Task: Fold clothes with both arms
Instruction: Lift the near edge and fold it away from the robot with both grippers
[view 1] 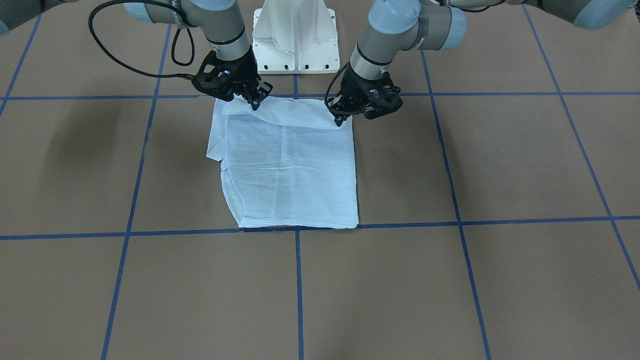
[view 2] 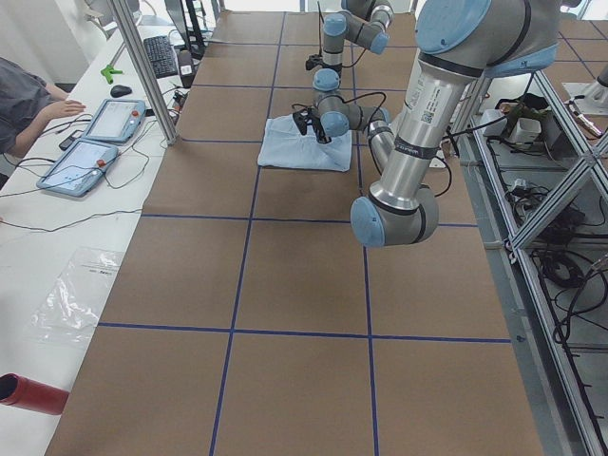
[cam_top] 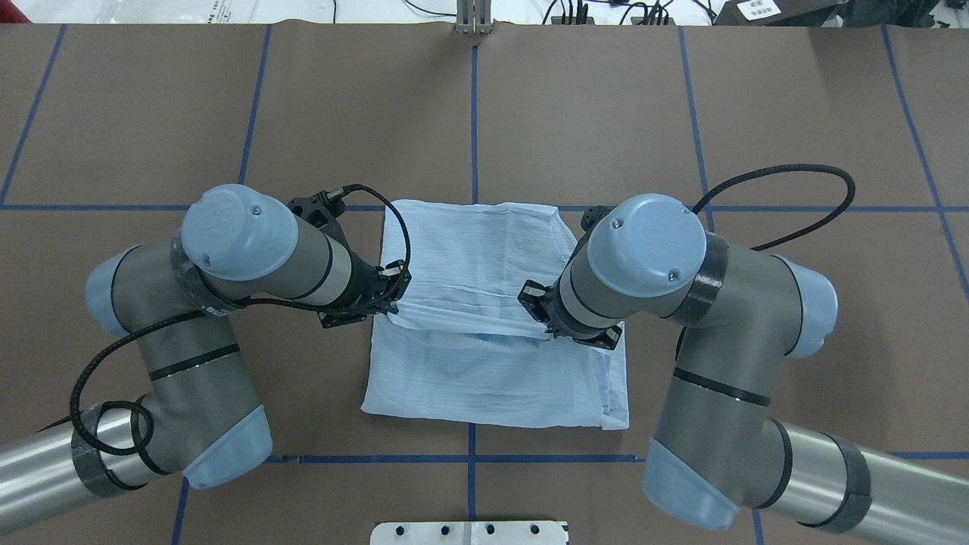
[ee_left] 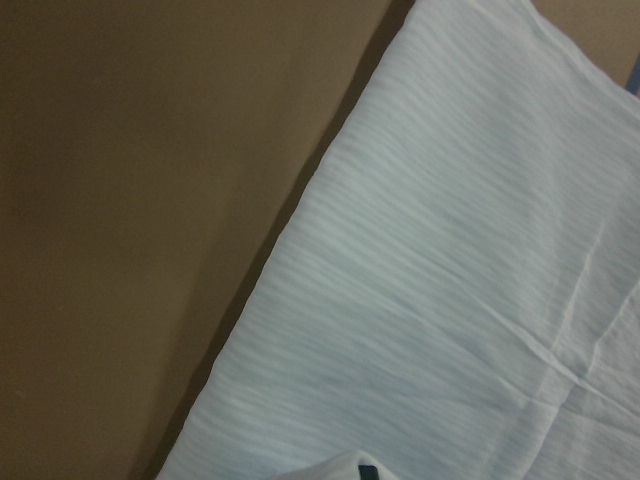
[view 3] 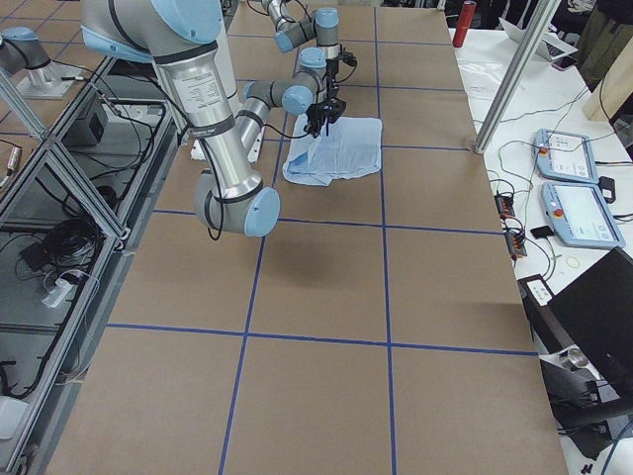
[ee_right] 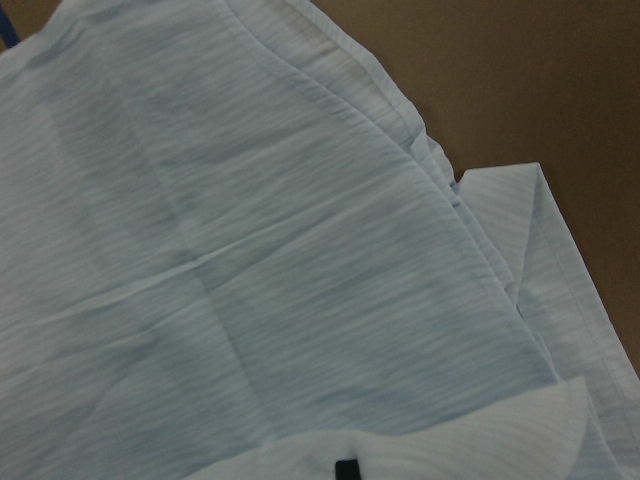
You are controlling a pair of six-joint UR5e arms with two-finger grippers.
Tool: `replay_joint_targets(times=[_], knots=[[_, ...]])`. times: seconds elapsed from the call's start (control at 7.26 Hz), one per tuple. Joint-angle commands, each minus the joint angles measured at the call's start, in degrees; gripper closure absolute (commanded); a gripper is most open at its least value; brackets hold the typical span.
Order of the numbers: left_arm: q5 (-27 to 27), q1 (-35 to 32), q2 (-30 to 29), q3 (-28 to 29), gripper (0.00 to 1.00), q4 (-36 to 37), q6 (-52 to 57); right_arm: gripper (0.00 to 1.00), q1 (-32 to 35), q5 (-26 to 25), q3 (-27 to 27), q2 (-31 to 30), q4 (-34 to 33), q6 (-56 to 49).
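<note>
1. A brown-paper desk (view 2: pixel 304 285), ruled with blue tape lines (view 2: pixel 285 332), runs away from the camera.
2. The near left arm (view 2: pixel 418 133) looms large at the right. Its black left pincer (view 2: pixel 304 126) is at a folded light-blue shirt (view 2: pixel 309 154); its grip is too small to read.
3. The far right arm (view 2: pixel 334 38) stands small beyond the shirt.
4. A white side desk (view 2: pixel 28 247) carries a teach pendant (view 2: pixel 116 119), a second pendant (view 2: pixel 78 163), a keyboard (view 2: pixel 160 55), a mouse (view 2: pixel 120 91), a clear plastic bag (view 2: pixel 76 294) and a red cylinder (view 2: pixel 28 391).
5. A person's hand (view 2: pixel 62 109) rests beside the pendants.
</note>
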Motion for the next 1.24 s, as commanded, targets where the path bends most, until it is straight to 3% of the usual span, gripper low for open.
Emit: replay_joint_targets(times=[0.0, 0.28, 0.69, 1.1], knots=[[-0.02, -2.26, -1.97, 1.31, 1.0, -0.27, 0.4, 1.0, 3.96, 0.16, -2.33, 1.53, -0.13, -2.96], [-0.02, -2.88, -3.12, 2.45, 1.0, -0.36, 0.49, 1.0, 6.34, 0.6, -8.65, 6.63, -0.04, -4.46], [0.06, -5.77, -6.64, 11.23, 1.0, -3.68, 1.63, 1.0, 8.71, 0.95, -17.44, 8.75, 8.81, -4.38], [0.06, -6.75, -7.95, 14.93, 1.0, -6.69, 1.64, 1.0, 10.04, 1.74, -21.68, 10.95, 8.83, -5.26]])
